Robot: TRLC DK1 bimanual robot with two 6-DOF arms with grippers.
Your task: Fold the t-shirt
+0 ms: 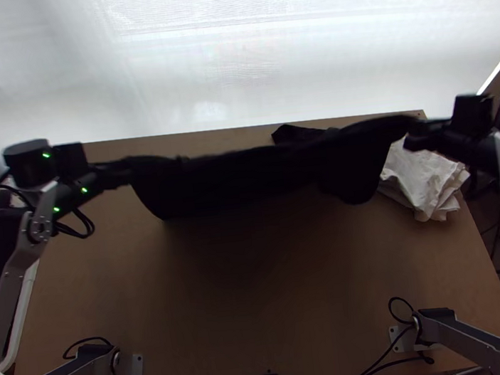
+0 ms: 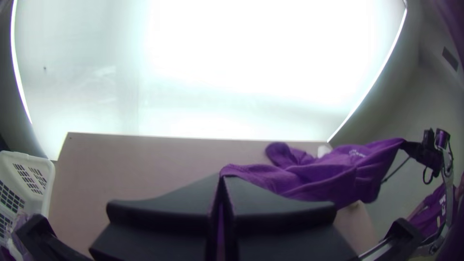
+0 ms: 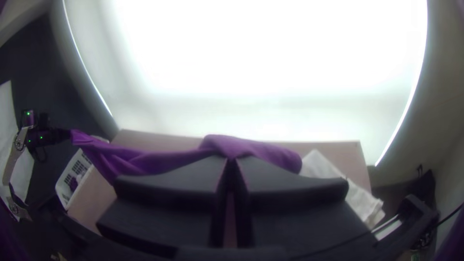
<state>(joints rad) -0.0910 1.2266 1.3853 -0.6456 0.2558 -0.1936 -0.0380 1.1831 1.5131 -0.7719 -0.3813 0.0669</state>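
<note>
The t-shirt [image 1: 249, 179] hangs between left gripper [image 1: 125, 173] and right gripper [image 1: 416, 137].

Two pincers [image 1: 121, 173], one t-shirt [image 1: 249, 177]

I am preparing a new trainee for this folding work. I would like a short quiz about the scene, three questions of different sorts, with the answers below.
1. True or false: The left gripper and the right gripper each hold a part of the t-shirt.

2. Choose one: Where on the table does the white cloth lie?
a) near the left edge
b) near the right edge
c) in the middle

3. Fill in: The basket is by the ____ edge of the table.

Key: 1. true; 2. b; 3. left
</note>
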